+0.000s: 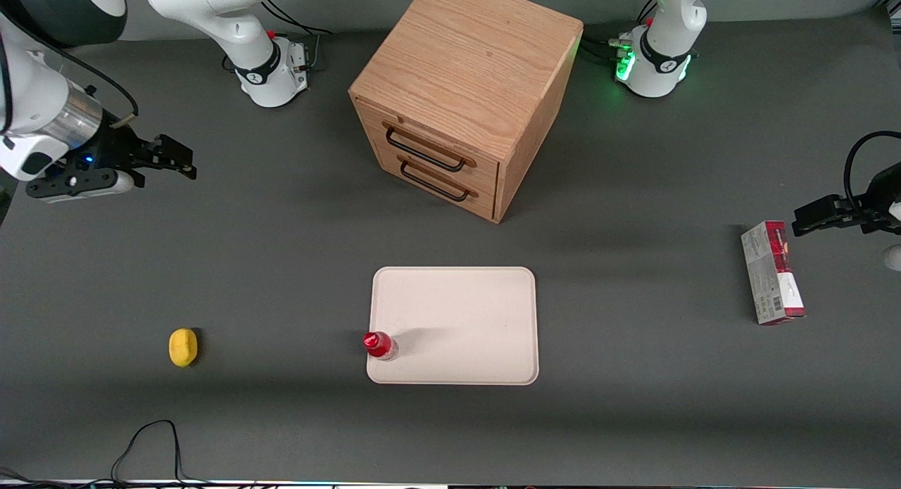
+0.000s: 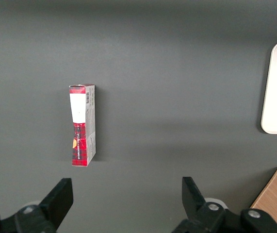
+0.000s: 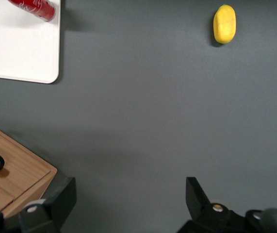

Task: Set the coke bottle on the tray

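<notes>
While the bottle [image 1: 379, 345] stands upright on the tray [image 1: 464, 313], at the edge toward the working arm's end, the gripper [image 1: 179, 158] hangs well apart from it above the bare tabletop [image 1: 281, 250], jaws spread wide and holding nothing. Beside the tray lies a lemon [image 1: 183, 347].

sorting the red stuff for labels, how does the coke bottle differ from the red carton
The coke bottle is small and round, standing upright at the tray's edge; the carton is larger, boxy, lying flat on the table toward the parked arm's end. Both are partly red. The pincer hangs open, away from both.
</notes>
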{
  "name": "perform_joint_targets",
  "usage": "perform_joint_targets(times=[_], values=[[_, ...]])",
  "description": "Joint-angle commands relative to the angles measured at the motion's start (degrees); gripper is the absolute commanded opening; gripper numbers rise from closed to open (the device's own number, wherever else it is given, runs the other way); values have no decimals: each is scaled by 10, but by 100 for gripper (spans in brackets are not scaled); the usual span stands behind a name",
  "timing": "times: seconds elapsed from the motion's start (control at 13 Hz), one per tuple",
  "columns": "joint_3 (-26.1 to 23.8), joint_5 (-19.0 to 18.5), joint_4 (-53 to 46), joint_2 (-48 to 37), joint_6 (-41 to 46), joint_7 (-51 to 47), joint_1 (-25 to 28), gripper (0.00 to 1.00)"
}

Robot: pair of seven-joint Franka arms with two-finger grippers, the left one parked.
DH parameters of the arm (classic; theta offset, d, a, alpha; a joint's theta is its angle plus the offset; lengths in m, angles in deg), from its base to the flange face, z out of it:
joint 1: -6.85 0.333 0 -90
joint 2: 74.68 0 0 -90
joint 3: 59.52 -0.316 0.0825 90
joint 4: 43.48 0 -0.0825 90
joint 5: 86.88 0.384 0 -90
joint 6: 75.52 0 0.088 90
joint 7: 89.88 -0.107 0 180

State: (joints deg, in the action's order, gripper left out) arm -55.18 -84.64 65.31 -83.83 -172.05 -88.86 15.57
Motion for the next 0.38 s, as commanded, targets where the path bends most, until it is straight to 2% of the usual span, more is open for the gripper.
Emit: perform_joint_targets(times=[0.0,0.31], values=[[-35,-3,-54,29,42,16,-34,100],[-34,-2,-69,34,59,14,-24,100]])
